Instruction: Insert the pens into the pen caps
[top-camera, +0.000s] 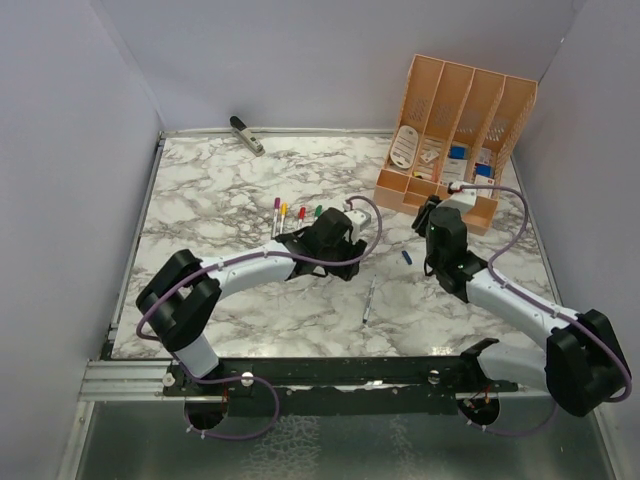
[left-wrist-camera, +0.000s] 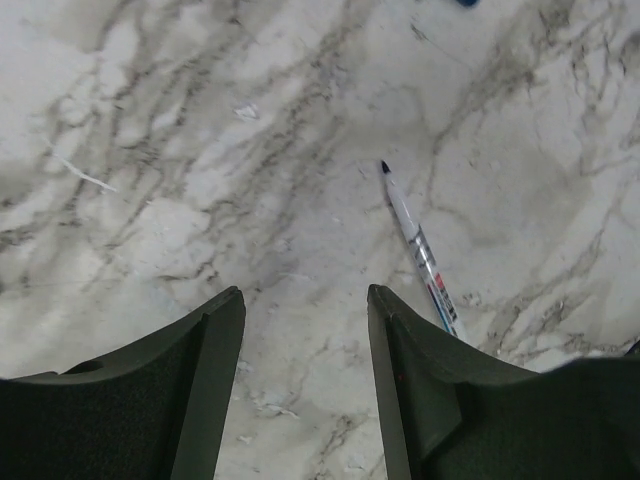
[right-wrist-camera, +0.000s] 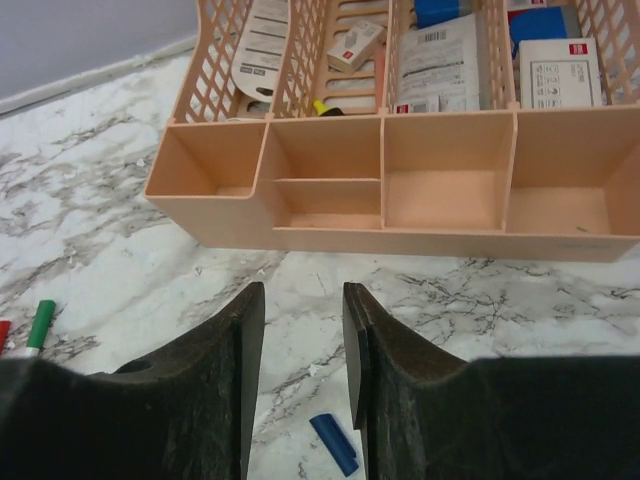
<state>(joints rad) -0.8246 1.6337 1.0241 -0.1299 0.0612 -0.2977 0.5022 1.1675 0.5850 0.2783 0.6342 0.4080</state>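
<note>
Hung left claw (left-wrist-camera: 305, 295) spread and empty over marble surface (left-wrist-camera: 150, 150), with uncapped pen (left-wrist-camera: 420, 250) lying just beside one finger. Held right claw (right-wrist-camera: 303, 290) parted, empty, near blue cap (right-wrist-camera: 333, 443). Seemed best to pinch pen mid-barrel, leaving tip free.

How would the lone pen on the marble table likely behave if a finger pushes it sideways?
The pen looks round and thin, so it would probably roll. The marble table seems smooth, so it may also slide. Its straight slender body suggests it is stiff and light.
</note>
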